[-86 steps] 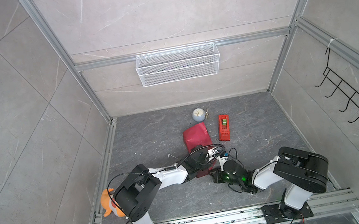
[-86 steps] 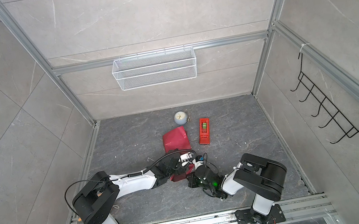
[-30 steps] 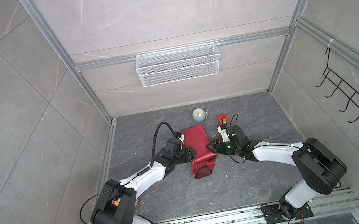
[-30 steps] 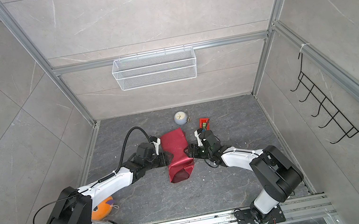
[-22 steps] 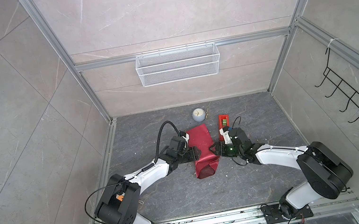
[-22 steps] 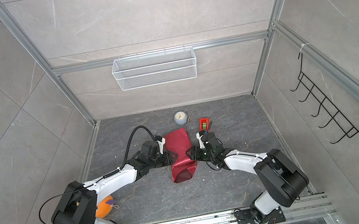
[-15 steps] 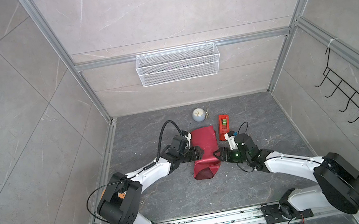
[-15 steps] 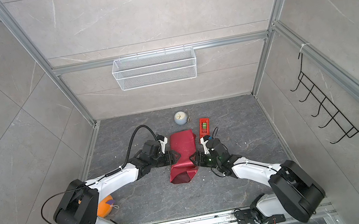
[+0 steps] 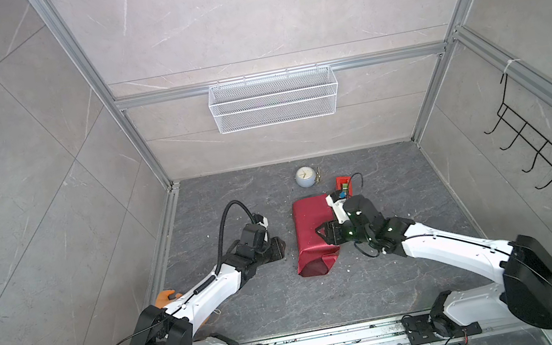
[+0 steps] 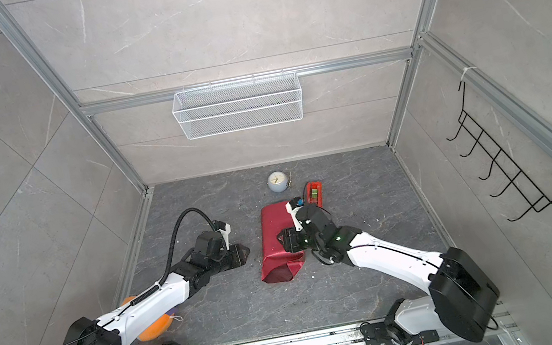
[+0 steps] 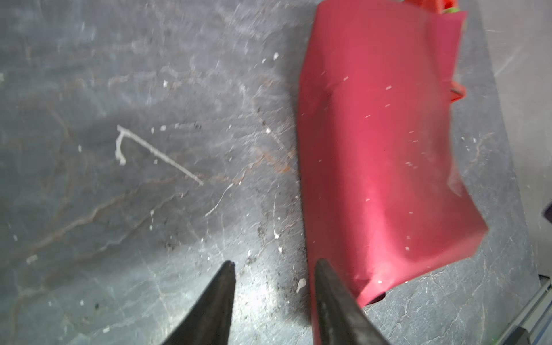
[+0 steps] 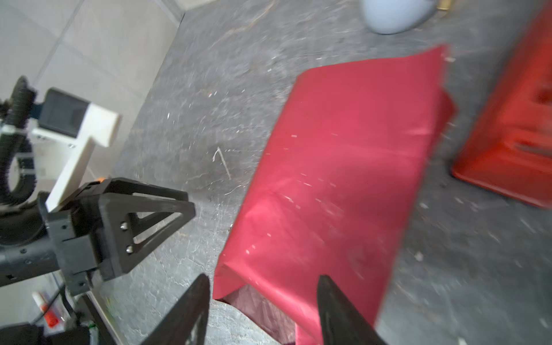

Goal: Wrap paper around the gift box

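Observation:
The paper [image 9: 311, 228] [image 10: 276, 238] lies on the grey floor as a dark red folded sleeve, its open end toward the front. The gift box is hidden; only the paper's dull inner side shows in that open end. My left gripper [image 9: 279, 249] [image 11: 274, 263] stands open just left of the paper [image 11: 379, 149], with bare floor between its fingers. My right gripper [image 9: 324, 234] [image 12: 264, 277] is open over the paper's [image 12: 343, 167] right part, its fingers well behind the open end. Whether they touch the paper I cannot tell.
A red tape dispenser [image 9: 343, 184] [image 12: 513, 134] sits just behind my right wrist. A small round clock [image 9: 305, 177] stands near the back wall. An orange object [image 10: 152, 327] lies under my left arm. A wire basket [image 9: 273, 99] hangs on the back wall.
Both grippers moved. The left backed off to the left and narrowed. The right rose and moved back over the paper's right part.

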Motion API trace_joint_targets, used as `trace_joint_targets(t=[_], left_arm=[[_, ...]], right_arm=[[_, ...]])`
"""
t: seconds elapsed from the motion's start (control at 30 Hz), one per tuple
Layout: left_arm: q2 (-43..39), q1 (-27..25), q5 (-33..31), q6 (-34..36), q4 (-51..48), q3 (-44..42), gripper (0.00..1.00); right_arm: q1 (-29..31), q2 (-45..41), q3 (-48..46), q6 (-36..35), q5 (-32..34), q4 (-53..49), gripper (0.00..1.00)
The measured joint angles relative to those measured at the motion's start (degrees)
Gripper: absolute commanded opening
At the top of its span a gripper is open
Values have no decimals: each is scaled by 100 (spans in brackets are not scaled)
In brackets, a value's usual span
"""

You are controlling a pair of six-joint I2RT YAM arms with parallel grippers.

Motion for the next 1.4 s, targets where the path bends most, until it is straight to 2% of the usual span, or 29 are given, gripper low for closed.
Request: trace_joint_targets(t=[0.2,0.33,0.7,0.97,1.4], left_arm=[[400,-197,20,-28,50,-9,34],[540,-372,157,-168,374,-146,30],[754,-918,146,-706,680,-310,23],[754,-1327,-157,-1034,693,-334,21],[767,-1405,-605,-1150,826,-330,18]], right_arm=[[35,896,474,-280,-24,-142,42],[35,1139,503,-345,-42,-234,38],[35,1167,396,-337,-26,-260,35],[35,1163,289,-291,-15,-52,32],[35,1137,157,-168,7,184,30]])
